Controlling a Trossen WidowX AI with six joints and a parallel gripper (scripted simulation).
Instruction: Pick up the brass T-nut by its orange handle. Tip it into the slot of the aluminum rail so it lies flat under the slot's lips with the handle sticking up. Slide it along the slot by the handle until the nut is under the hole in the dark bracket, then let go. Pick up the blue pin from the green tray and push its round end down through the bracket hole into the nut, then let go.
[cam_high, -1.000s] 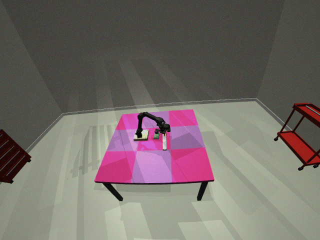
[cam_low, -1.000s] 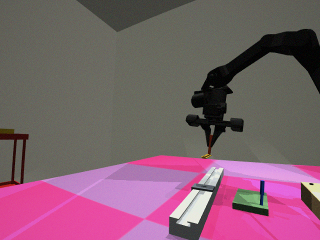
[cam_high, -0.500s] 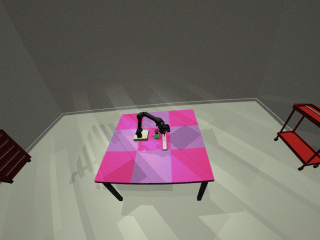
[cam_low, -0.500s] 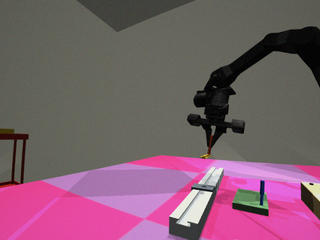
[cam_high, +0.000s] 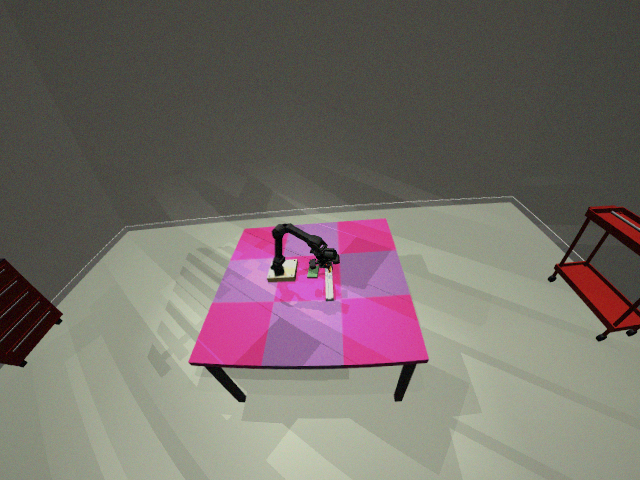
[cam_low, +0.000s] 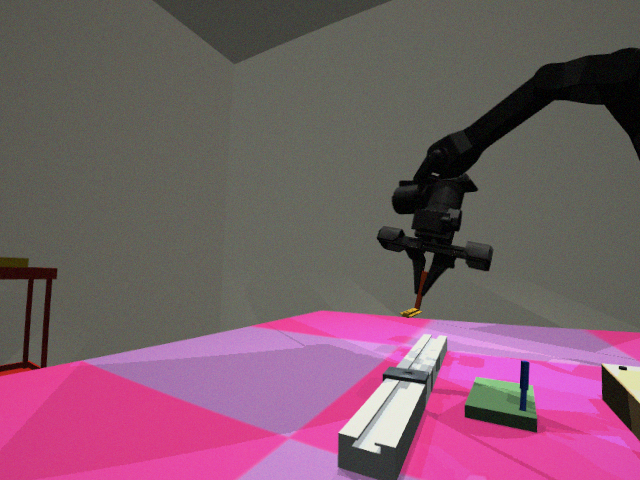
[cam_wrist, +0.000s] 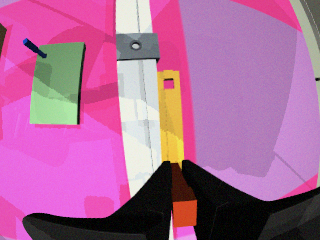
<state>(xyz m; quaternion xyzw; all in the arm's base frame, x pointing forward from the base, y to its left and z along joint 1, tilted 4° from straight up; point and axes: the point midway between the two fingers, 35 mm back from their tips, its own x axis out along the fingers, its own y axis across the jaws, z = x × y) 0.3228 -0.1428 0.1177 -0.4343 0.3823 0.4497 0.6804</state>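
My gripper (cam_low: 421, 294) (cam_wrist: 175, 167) is shut on the orange handle (cam_low: 421, 289) (cam_wrist: 184, 213) of the brass T-nut (cam_low: 410, 312) (cam_wrist: 171, 120). The nut hangs in the air above the far end of the aluminum rail (cam_high: 329, 290) (cam_low: 364, 412) (cam_wrist: 134, 102), slightly tilted. In the wrist view it runs roughly along the rail and overlaps its right edge. The dark bracket (cam_low: 405, 374) (cam_wrist: 124, 49) spans the rail, its hole showing. The blue pin (cam_low: 524, 376) (cam_wrist: 34, 47) stands in the green tray (cam_high: 312, 274) (cam_low: 496, 392) (cam_wrist: 57, 95), left of the rail in the wrist view.
The arm's pale base plate (cam_high: 289, 269) (cam_low: 617, 395) is on the tray's other side from the rail. The pink and purple table (cam_high: 305, 341) (cam_low: 175, 428) carries the setup. A red cart (cam_high: 594, 289) and a dark red cabinet (cam_high: 25, 315) stand on the floor away from the table.
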